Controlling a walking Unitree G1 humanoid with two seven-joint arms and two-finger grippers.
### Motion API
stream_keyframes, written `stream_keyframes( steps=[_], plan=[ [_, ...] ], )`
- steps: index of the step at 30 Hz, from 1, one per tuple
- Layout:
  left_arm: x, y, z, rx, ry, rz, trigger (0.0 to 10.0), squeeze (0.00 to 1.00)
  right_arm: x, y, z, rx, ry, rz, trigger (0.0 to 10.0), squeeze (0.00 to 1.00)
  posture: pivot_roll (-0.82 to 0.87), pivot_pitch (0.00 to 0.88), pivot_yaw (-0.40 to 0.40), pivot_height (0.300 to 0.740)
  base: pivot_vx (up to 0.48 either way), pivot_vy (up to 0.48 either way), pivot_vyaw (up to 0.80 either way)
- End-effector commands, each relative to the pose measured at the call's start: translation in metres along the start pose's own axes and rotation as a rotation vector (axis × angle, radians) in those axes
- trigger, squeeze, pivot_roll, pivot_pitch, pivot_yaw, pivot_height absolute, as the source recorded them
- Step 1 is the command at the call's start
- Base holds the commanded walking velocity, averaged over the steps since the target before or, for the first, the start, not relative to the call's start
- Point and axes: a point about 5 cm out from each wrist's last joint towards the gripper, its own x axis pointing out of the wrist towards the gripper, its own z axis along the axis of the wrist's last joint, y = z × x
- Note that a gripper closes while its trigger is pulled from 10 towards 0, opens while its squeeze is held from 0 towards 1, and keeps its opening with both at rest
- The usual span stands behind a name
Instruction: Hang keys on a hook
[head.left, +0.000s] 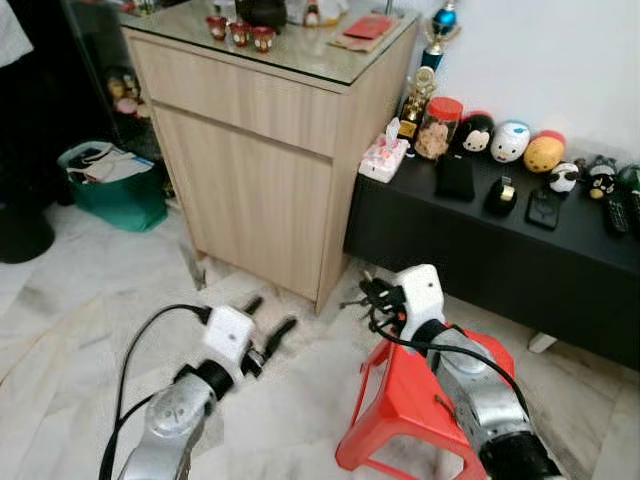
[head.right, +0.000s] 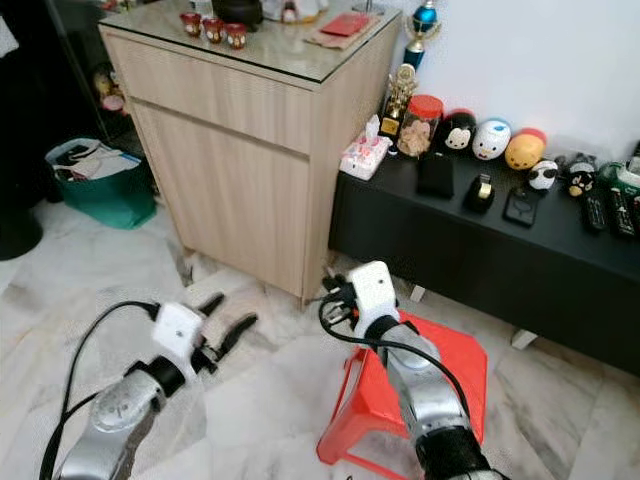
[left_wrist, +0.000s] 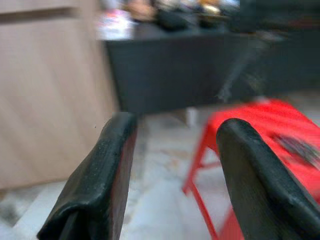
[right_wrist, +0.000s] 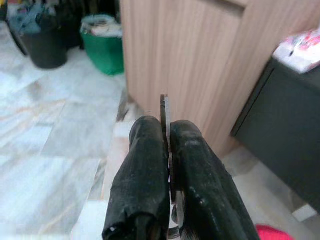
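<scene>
Above the red stool, the right hand reaches toward the wooden cabinet, its two black fingers pressed together on a key. That thin metal blade sticks out just past the fingertips, pointing at the cabinet's door. Lower and to the left, the left hand hangs over the marble floor with its fingers apart and nothing between them. Beside the cabinet stands a black table carrying toys and jars.
</scene>
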Motion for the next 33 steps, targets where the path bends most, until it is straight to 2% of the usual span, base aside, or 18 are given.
stream_keyframes(
  steps=[1,3,9,20,33],
  plan=[
    [0.003,-0.009,0.001,0.045,0.028,-0.089,10.0,0.00,0.003,0.003,0.008,-0.032,0.000,0.028,10.0,0.00,0.07,0.000,-0.085,0.740,0.000,0.000,0.00],
    [0.006,-0.014,0.002,0.098,0.042,-0.146,10.0,0.00,0.005,0.006,0.011,-0.034,0.005,0.040,10.0,0.00,0.07,0.000,-0.083,0.740,0.000,0.000,0.00],
    [0.014,-0.019,0.007,0.136,0.039,-0.194,10.0,0.00,0.004,0.009,0.017,-0.021,0.009,0.046,10.0,0.00,0.06,0.000,-0.077,0.740,0.000,0.000,0.00],
    [0.024,-0.017,0.010,0.113,0.026,-0.174,10.0,0.00,0.003,0.017,0.028,-0.001,-0.024,0.060,10.0,0.00,0.05,0.000,-0.077,0.740,0.000,0.000,0.00],
    [0.031,-0.022,0.006,0.105,0.025,-0.140,10.0,0.00,0.005,0.037,0.038,0.032,-0.040,0.101,10.0,0.00,0.05,0.000,-0.087,0.740,0.000,0.000,0.00]
  ],
)
